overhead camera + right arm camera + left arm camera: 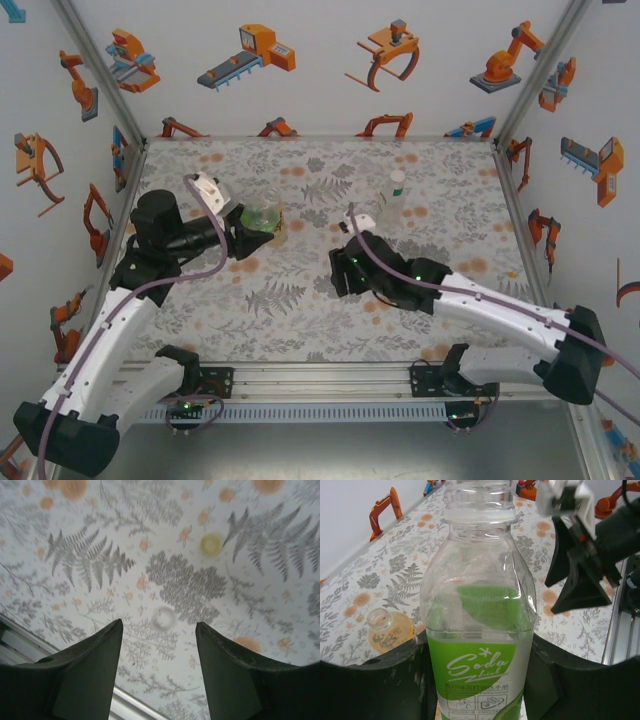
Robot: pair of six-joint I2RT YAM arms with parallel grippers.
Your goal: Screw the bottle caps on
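Left gripper (477, 652) clamps the green-labelled bottle (479, 610), neck uncapped. Right gripper (159, 625), jaws wide, hovers above a whitish cap (164, 617); a yellow cap (211, 544) lies at one o'clock. Descend straight, centring the whitish cap before closing.

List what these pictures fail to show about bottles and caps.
Left wrist: the clear soda bottle with a green label is cut off at the top edge, mouth unseen.
Left wrist: the small amber-liquid bottle has its base hidden behind a black finger.
Right wrist: the whitish round cap is blurred; its upward side is unclear.
Top external: the slim clear bottle is too small to judge its cap.
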